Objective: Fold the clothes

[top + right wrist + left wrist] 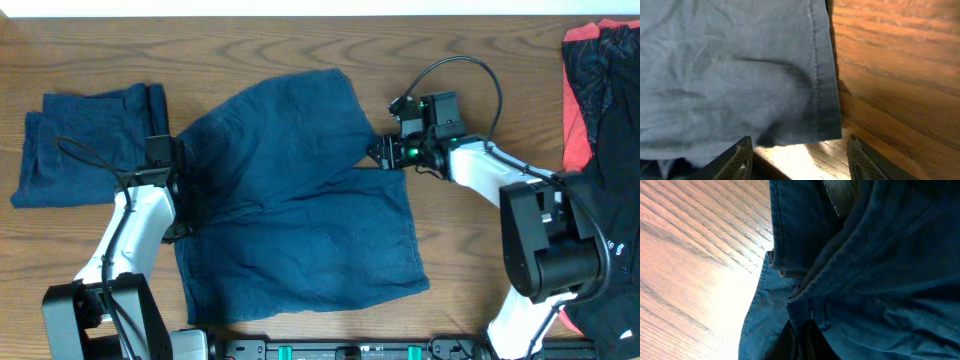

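Note:
Dark navy shorts (300,200) lie spread flat in the middle of the table, waistband to the left and two wide legs to the right. My left gripper (172,190) sits at the waistband edge. In the left wrist view it (801,342) is shut on a bunched fold of the shorts (880,280). My right gripper (386,152) hovers at the hem corner of the far leg. It (800,157) stands open in the right wrist view, with the hem corner (825,120) just ahead of its fingertips (742,157) and bare wood between them.
A folded navy garment (85,145) lies at the far left. Black clothes with coral-red panels (600,120) are heaped along the right edge, beside the right arm's base (545,245). The wooden table (470,250) shows around the shorts.

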Robot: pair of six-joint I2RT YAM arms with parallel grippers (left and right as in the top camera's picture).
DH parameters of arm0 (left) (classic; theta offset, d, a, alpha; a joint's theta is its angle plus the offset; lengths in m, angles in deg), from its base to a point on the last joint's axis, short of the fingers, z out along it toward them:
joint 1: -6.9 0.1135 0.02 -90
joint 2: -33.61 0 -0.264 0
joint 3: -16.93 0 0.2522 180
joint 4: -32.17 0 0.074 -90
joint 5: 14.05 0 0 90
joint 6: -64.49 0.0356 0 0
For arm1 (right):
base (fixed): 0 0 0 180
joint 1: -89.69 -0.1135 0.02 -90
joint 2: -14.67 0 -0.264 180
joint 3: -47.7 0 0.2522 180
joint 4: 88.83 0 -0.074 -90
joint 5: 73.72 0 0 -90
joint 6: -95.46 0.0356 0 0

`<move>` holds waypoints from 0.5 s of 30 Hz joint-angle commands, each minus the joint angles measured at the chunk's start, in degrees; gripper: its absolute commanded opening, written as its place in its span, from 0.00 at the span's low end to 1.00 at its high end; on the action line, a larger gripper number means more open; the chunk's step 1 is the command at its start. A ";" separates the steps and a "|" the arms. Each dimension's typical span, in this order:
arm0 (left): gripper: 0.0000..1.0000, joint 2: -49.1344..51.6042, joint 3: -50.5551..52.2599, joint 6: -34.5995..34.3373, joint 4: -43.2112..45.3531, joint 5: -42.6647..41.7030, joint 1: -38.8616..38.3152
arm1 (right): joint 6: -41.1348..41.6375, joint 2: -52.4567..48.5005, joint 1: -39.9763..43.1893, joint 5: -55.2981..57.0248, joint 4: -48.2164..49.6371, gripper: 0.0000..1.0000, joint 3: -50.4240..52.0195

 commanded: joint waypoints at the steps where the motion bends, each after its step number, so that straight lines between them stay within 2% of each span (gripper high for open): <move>1: 0.06 0.44 0.63 -0.55 -0.02 2.21 0.31 | 2.69 -2.14 -0.74 3.32 0.70 0.56 0.22; 3: 0.06 0.44 0.63 -0.55 -0.02 2.21 0.31 | 3.85 -2.97 -0.72 3.30 1.92 0.49 0.22; 5: 0.06 0.44 0.63 -0.55 0.00 2.21 0.31 | 4.74 -3.19 -0.72 3.39 3.04 0.37 0.22; 8: 0.06 0.44 0.63 -0.55 0.07 2.19 0.31 | 6.29 -3.19 -0.72 3.98 5.22 0.01 0.22; 15: 0.06 0.44 0.63 -0.52 1.90 1.75 0.24 | 7.74 -3.02 0.13 5.73 5.05 0.01 0.20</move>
